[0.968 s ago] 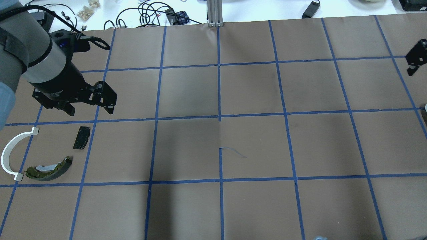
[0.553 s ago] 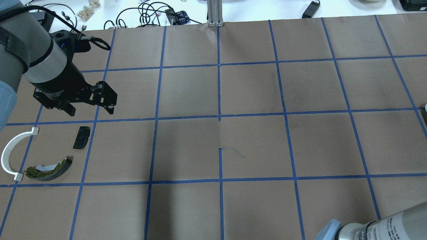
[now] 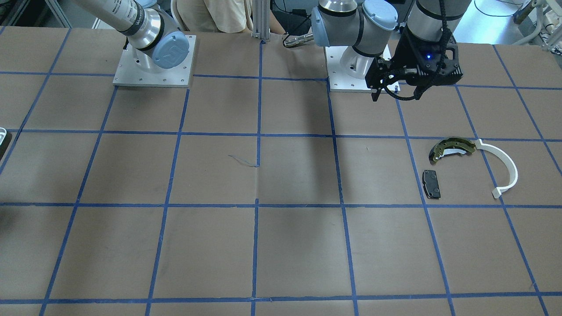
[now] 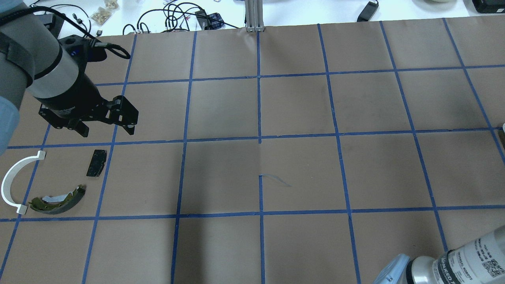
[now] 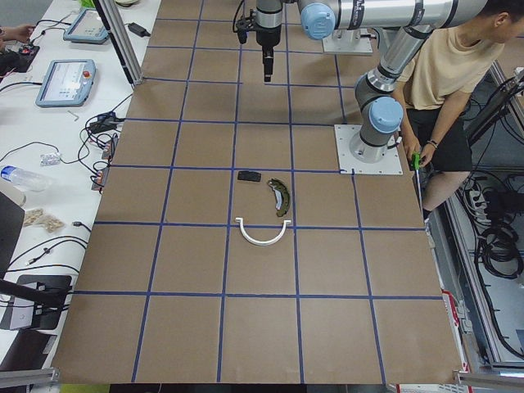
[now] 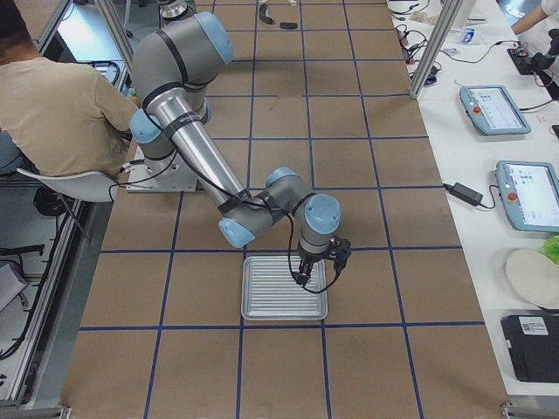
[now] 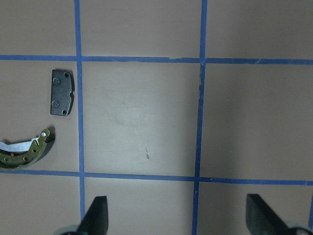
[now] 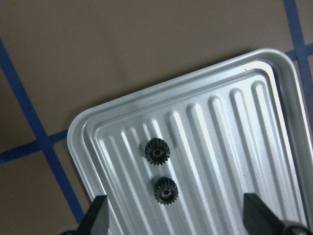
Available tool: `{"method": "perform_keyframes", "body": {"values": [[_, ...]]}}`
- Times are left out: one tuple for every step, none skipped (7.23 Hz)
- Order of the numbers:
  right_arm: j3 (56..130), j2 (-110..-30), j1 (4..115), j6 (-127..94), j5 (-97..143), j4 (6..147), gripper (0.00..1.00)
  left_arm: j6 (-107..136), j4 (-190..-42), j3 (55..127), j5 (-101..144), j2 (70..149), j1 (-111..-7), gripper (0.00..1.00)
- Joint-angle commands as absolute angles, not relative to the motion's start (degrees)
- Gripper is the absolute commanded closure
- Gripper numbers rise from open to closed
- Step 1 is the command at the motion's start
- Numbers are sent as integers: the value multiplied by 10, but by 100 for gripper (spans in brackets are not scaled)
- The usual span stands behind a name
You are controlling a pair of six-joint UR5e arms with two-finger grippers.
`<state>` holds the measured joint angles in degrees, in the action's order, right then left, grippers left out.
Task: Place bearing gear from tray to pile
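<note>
Over the tray [image 8: 220, 147] with two bearing gears [image 8: 156, 151], right jaws gape wide, empty.

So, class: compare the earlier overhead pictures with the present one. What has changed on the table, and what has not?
The right gripper left the overhead view's right edge, and the right arm swung in at the bottom right corner. The gripper now hangs open over the tray with two gears, holding nothing. The left gripper, brake shoe, white arc and black pad stayed put.

Left tool [image 4: 106, 131], right tool [image 8: 175, 215]: jaws spread.
</note>
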<state>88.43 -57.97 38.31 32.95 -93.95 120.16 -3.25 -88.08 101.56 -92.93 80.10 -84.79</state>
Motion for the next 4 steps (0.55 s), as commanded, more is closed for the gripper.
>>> {"method": "perform_keyframes", "body": {"values": [[902, -567, 381, 328, -943, 1216, 5, -33, -880, 1015, -929, 800, -848, 0], [919, -568, 381, 331, -947, 1243, 9, -33, -881, 1015, -929, 801, -848, 0], [932, -568, 381, 331, -948, 1265, 9, -33, -880, 1015, -928, 801, -848, 0], [935, -569, 381, 332, -949, 1274, 11, -33, -880, 1016, -927, 801, -848, 0]]}}
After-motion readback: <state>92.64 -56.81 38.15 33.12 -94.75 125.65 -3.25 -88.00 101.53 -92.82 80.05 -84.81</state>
